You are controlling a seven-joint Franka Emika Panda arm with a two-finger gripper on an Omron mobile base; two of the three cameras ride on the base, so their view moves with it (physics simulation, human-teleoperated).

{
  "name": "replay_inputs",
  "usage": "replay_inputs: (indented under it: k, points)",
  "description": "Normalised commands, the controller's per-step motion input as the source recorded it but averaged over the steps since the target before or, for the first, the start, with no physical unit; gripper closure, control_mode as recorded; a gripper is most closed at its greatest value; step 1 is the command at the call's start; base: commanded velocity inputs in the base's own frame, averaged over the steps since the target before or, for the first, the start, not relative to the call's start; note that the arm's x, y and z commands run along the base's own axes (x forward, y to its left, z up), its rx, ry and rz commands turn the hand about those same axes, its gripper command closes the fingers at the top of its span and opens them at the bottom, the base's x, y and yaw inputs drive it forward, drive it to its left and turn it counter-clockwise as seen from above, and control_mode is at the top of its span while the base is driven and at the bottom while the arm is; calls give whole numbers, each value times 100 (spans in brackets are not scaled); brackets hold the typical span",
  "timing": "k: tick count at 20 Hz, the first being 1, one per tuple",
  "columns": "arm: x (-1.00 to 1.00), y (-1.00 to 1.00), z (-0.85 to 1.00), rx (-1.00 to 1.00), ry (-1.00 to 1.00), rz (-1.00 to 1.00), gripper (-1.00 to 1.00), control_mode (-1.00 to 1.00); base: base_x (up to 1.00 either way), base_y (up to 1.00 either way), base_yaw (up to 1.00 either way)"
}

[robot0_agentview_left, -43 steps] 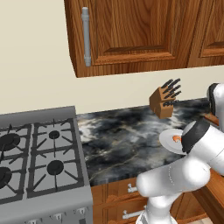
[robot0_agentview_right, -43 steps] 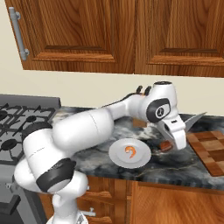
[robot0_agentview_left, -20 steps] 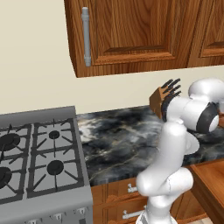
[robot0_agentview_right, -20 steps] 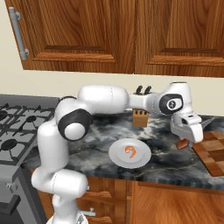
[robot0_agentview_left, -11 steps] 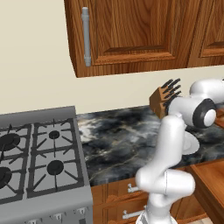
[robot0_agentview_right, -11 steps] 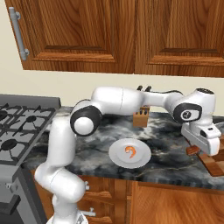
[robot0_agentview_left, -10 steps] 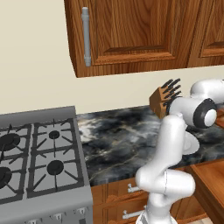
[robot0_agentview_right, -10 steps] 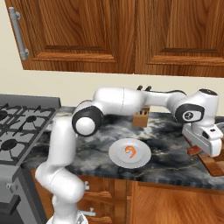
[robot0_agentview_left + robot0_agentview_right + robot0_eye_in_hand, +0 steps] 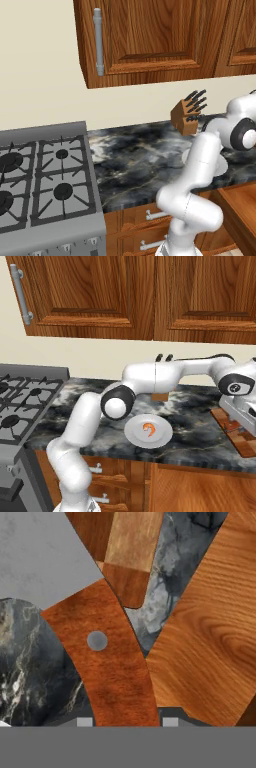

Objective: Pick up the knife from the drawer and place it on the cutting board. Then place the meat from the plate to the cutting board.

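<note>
While the knife [image 9: 112,662] is clamped by its reddish-brown handle between the fingers [image 9: 84,721], it is held above the cutting board [image 9: 235,432] at the right end of the tabletop [image 9: 195,421]. The meat [image 9: 148,428] is seen lying on the plate [image 9: 135,436] near the front edge.

Orange meat [image 9: 148,429], white plate [image 9: 134,435], reddish-brown knife [image 9: 112,667] handle

obstacle: knife block [image 9: 188,115] at the back wall behind the plate [image 9: 148,432] | free: bare marble tabletop [image 9: 135,157] between plate and stove [image 9: 42,175] | overhead: wall cabinets [image 9: 150,296] above the plate | right of plate: cutting board [image 9: 234,431] under the hand
</note>
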Motion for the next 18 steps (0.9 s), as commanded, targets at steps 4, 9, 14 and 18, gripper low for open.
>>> replay_inputs:
  k: [4, 9, 14, 18]
  points:
    - [11, 0, -14, -9, -1, 0, 100, -100, 0, 0, 0]
    - [6, 0, -32, -13, 0, -1, 100, -100, 0, 0, 0]
    - [16, -1, -47, -19, -1, -2, 100, -100, 0, 0, 0]
    - [23, -12, -41, -17, -2, -2, 100, -100, 0, 0, 0]
